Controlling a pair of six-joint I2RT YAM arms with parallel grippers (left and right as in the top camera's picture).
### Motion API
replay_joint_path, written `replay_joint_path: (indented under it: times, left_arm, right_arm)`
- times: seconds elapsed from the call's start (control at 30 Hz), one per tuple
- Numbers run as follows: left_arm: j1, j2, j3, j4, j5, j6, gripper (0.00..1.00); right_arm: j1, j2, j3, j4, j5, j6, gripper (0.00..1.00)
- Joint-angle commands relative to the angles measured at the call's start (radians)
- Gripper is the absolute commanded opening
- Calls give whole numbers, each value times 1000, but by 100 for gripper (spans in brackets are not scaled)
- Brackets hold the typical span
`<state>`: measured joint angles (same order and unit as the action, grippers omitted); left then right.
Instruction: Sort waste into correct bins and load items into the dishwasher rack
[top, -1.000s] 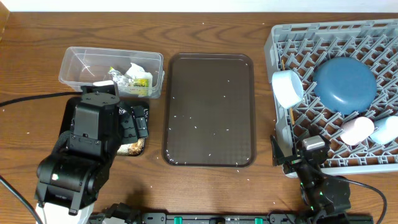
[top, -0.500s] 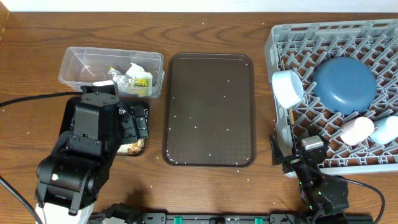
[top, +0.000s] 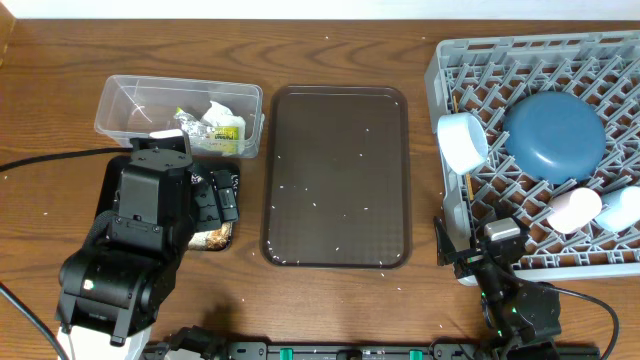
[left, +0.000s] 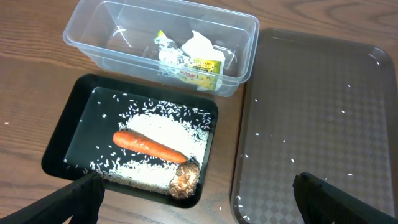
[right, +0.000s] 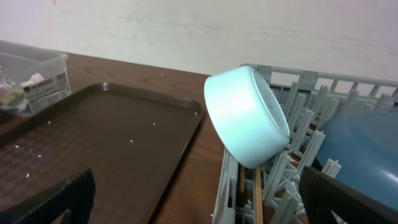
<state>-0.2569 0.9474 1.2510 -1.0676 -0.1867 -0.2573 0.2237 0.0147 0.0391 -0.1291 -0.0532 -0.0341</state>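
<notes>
Wooden table (top: 60, 60), sorting seemingly done: carrot (left: 149, 144), brown food lump (left: 185, 180) and rice (left: 155, 124) in black tray (left: 68, 149), wrapper (left: 193, 59) in clear tub (left: 93, 31). Could tip white bowl (right: 245, 115), leaning at dishwasher rack (right: 292, 81) edge, if bumped by a rising arm. Left gripper (left: 199, 202) and right gripper (right: 205, 199) both spread wide, holding and touching nothing.

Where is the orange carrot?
In the left wrist view, the carrot lies on white rice in the black tray, with the brown food lump by its tip, beside the clear tub on the left side of the table.
</notes>
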Motion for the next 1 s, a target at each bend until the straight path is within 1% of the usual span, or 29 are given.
replay_joint_path:
  times: [0.0, 0.1, 0.23, 0.3, 0.37, 0.53, 0.67, 0.8, 0.9, 0.97]
  left_arm:
    - [6, -5, 0, -2, -9, 14, 98]
    - [21, -39, -15, -8, -20, 22, 98]
    - [92, -116, -64, -10, -24, 21, 98]
    - [125, -158, -92, -18, 5, 5, 98]
    - [157, -211, -133, 15, 9, 6, 98]
    - [181, -396, -294, 188, 11, 64, 98]
    - [182, -566, -460, 340, 45, 118, 98]
    - [183, -711, -610, 474, 80, 144, 98]
    - [183, -793, -715, 573, 111, 187, 98]
    - [183, -838, -776, 622, 116, 187, 98]
  right_arm:
    - [-21, -10, -8, 5, -7, -5, 99]
    - [-21, -10, -8, 5, -7, -5, 99]
    - [-21, -10, -8, 5, -7, -5, 99]
    - [-21, -10, -8, 5, -7, -5, 99]
    - [-21, -10, -8, 5, -7, -5, 99]
    - [-21, -10, -8, 5, -7, -5, 99]
    - [-21, -10, -8, 5, -7, -5, 99]
    - [-21, -10, -8, 5, -7, -5, 99]
    - [-21, -10, -8, 5, -7, -5, 99]
    - [-21, -10, -8, 5, -7, -5, 99]
